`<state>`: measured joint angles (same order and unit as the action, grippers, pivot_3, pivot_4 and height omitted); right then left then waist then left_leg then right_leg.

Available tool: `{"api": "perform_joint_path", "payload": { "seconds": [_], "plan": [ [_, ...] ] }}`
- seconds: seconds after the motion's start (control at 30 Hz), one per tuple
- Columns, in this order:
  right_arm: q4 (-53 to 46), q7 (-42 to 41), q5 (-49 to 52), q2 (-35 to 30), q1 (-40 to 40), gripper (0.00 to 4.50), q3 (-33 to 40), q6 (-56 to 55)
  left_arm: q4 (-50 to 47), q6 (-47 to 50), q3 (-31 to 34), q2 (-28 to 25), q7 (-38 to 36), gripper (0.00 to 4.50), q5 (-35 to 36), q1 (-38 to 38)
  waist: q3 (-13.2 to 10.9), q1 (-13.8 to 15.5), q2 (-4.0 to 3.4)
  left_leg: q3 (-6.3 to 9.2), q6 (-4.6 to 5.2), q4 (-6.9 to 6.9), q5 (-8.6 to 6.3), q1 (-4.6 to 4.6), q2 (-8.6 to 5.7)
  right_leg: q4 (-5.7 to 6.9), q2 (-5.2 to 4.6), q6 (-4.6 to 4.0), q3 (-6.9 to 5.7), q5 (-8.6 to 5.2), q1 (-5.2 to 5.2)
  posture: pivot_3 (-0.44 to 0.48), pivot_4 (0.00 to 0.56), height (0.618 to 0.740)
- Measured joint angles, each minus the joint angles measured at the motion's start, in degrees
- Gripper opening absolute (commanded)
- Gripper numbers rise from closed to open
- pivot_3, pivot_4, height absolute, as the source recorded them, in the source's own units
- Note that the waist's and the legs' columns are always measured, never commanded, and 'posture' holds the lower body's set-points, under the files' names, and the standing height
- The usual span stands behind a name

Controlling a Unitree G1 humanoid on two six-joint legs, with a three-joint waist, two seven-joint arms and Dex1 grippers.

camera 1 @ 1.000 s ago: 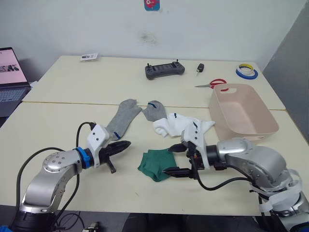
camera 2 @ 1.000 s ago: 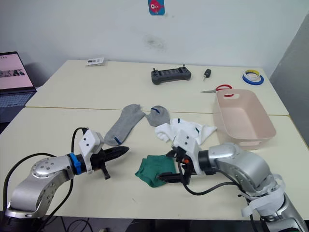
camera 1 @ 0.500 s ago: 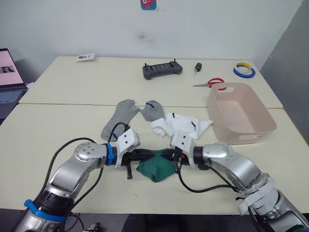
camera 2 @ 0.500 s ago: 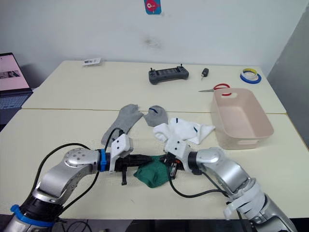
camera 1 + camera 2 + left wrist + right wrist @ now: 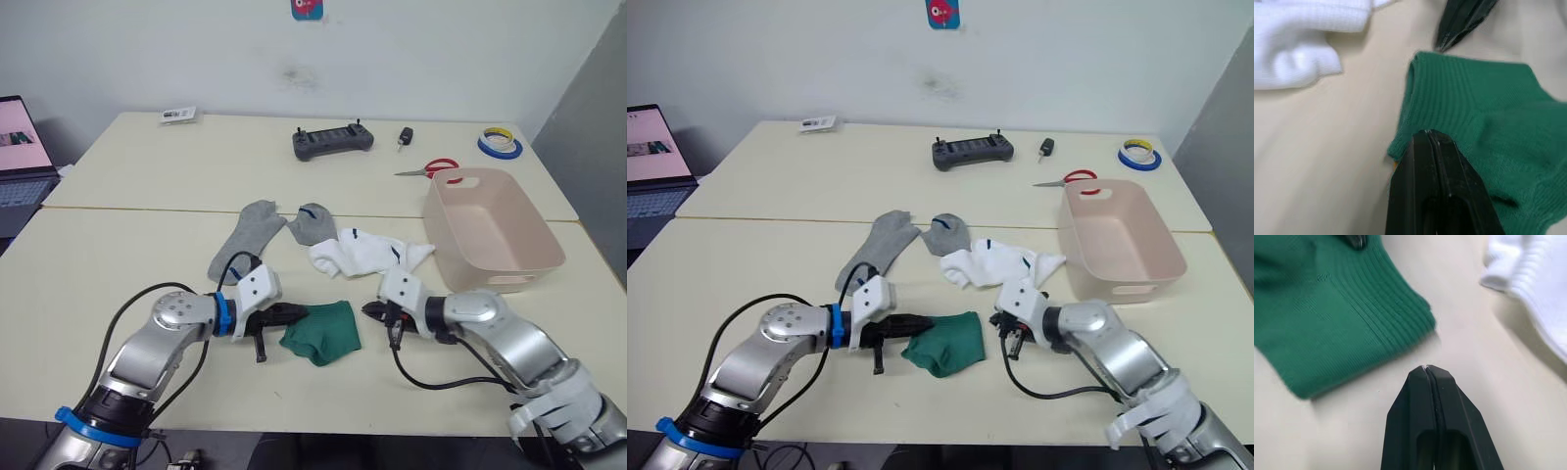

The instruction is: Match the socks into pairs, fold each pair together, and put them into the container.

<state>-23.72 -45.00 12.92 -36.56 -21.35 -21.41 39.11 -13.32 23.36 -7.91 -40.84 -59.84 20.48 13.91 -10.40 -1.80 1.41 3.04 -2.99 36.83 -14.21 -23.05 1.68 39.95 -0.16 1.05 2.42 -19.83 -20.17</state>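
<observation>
Left gripper (image 5: 294, 314) fingers closed, resting on left edge of folded green socks (image 5: 323, 331), near centre. Right gripper (image 5: 370, 310) closed, empty, lying just right. Container (image 5: 490, 235) sitting far right, receiving nothing yet; white socks (image 5: 367, 253), grey socks (image 5: 269, 235) awaiting pairing.

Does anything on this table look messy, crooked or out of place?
Mostly the socks. The two white socks lie crumpled in one heap beside the pale pink plastic tub. One grey sock lies flat, the other bunched short. The green socks sit neatly folded. Nothing looks spilled or broken.
</observation>
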Motion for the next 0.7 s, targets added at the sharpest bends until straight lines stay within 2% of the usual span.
{"api": "perform_joint_path", "payload": {
  "seconds": [0.1,0.23,0.33,0.47,0.7],
  "plan": [
    [-4.5,-2.0,2.8,0.2,0.0,0.05,1.1,0.1,-5.8,2.4,0.7,-1.0,-1.9,0.00,3.4,0.4,0.0,-0.1,0.00,0.01,0.00,-0.03,0.00,0.04,0.01,0.00,0.03,0.00,0.00,0.00,0.04,0.000,0.150,0.737],
    [-5.5,-2.4,2.4,1.7,0.4,0.05,-2.0,0.2,-9.1,3.8,-1.9,-2.2,-3.9,0.00,3.6,0.2,0.0,0.0,0.00,-0.01,0.00,0.00,0.00,0.05,-0.03,-0.01,0.03,0.00,0.02,0.00,0.06,0.000,0.150,0.737],
    [-4.7,-2.1,0.9,3.6,0.5,0.05,-5.8,0.1,-8.4,1.7,-5.4,-3.0,-4.9,0.00,0.3,-0.6,0.0,0.0,-0.01,-0.01,0.00,0.00,0.00,0.04,-0.03,-0.01,0.05,0.00,0.02,0.00,0.03,0.000,0.150,0.737],
    [-3.0,-1.4,-2.2,3.7,1.0,0.05,-9.1,-0.1,-4.2,-2.1,-6.4,-4.5,-5.7,0.00,-4.1,-1.4,0.0,0.0,-0.01,0.00,0.00,0.00,0.00,0.04,-0.03,0.00,0.04,0.00,0.00,0.00,0.02,0.000,0.150,0.737],
    [-2.5,-2.1,-5.1,0.0,2.3,0.05,-9.0,-2.6,0.4,-8.6,-6.4,-4.9,-5.9,0.00,-7.6,-3.2,0.0,0.1,-0.02,-0.01,0.00,0.00,0.00,0.08,-0.02,0.00,0.02,0.00,-0.01,0.00,0.07,0.000,0.150,0.737]
  ]
}}
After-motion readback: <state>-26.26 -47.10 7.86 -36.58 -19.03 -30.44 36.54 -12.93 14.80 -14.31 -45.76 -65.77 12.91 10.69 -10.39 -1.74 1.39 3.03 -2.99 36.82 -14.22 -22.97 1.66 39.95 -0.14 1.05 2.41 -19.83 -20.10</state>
